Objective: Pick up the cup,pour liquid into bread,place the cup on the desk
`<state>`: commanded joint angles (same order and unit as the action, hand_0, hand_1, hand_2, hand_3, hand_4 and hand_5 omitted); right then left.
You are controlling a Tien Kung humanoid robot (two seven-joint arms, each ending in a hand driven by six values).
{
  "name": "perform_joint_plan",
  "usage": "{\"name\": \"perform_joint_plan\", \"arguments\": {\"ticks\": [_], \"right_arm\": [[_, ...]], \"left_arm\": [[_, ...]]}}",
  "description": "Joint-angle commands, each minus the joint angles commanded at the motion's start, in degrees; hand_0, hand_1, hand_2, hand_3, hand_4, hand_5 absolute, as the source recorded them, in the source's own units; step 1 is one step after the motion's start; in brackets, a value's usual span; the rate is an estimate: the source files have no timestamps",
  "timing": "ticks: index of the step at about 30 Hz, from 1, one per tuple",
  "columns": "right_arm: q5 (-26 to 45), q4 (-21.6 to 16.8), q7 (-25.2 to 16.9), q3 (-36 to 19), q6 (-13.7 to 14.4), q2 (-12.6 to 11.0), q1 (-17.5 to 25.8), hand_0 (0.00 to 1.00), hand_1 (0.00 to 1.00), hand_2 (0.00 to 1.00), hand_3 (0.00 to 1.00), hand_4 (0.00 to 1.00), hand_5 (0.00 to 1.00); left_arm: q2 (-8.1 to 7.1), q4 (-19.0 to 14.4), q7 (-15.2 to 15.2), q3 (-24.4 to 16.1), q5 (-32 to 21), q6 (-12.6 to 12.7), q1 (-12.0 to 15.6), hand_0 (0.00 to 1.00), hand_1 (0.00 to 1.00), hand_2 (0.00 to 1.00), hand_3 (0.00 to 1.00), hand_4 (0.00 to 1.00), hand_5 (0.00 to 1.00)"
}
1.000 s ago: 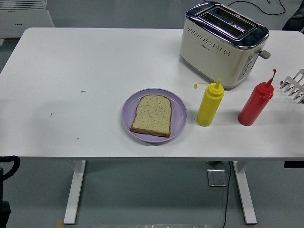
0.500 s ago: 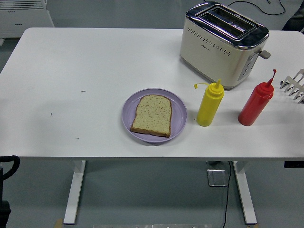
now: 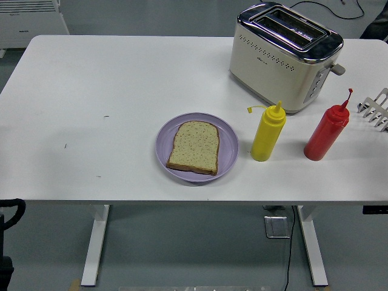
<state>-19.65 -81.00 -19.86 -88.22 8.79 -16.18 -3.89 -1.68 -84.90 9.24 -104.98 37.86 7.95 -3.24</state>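
Bread: I see one slice (image 3: 193, 147) lying flat on the purple plate (image 3: 227, 145), near the counter's (image 3: 91, 109) front edge.
Yellow bottle (image 3: 267, 134): upright just right of the plate, cap flipped open.
Red bottle (image 3: 326, 133): upright, further right.
Toaster (image 3: 284, 54): behind both bottles.
Rack (image 3: 376, 109): at the right edge.
Fingers: I see neither hand, so their state is unknown to me.

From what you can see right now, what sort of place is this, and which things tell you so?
Probably a lab or test room set up as a breakfast station, not a home kitchen: a toaster, a slice of bread on a purple plate, and yellow and red squeeze bottles stand on a bare white desk.
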Motion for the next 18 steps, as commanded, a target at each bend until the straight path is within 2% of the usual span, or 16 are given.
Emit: {"name": "perform_joint_plan", "arguments": {"ticks": [18], "right_arm": [[-0.1, 0.1, 0.0, 0.1, 0.0, 0.2, 0.3, 0.804, 0.757, 0.771, 0.798, 0.684, 0.495]], "left_arm": [[-0.05, 0.0, 0.0, 0.3, 0.0, 0.0, 0.3, 0.720, 0.736, 0.734, 0.668, 0.649, 0.998]]}}
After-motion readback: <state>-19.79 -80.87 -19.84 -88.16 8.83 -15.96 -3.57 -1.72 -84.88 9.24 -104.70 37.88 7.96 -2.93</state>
